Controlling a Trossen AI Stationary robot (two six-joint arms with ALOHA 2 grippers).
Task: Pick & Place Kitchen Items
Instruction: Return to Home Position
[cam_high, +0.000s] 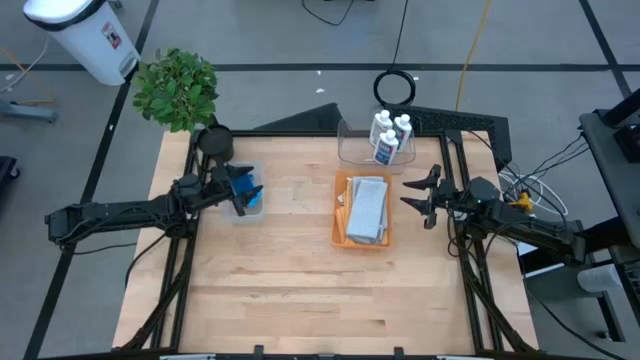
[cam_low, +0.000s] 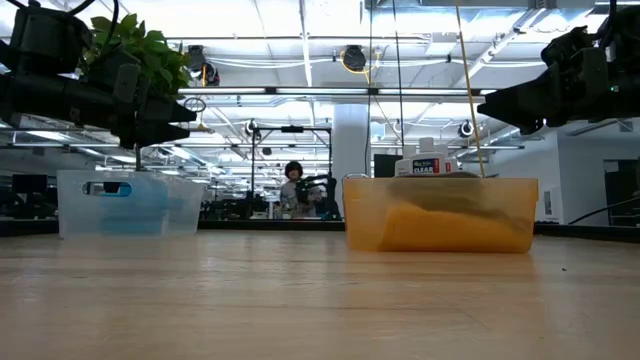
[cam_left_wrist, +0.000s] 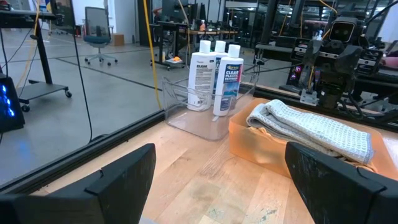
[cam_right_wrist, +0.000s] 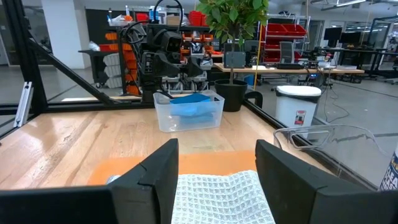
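Blue sponges (cam_high: 250, 196) lie in a small clear bin (cam_right_wrist: 189, 109) at the table's left. My left gripper (cam_high: 243, 189) hovers open above that bin, level, with nothing between its fingers. Three white bottles with blue labels (cam_left_wrist: 214, 68) stand upright in a clear bin (cam_high: 372, 150) at the far middle. Folded grey cloths (cam_high: 367, 208) lie in the orange tray (cam_high: 340, 225), and one waffle-weave cloth (cam_left_wrist: 317, 130) rests on top. My right gripper (cam_high: 415, 197) stands open just right of the tray, above table height, holding nothing.
A green potted plant (cam_high: 178, 88) stands at the far left corner. A dark frame (cam_high: 470, 125) runs along the table's edges. Bare wood (cam_high: 320, 300) spreads across the near half of the table. A person (cam_low: 293, 185) shows far off in the room behind.
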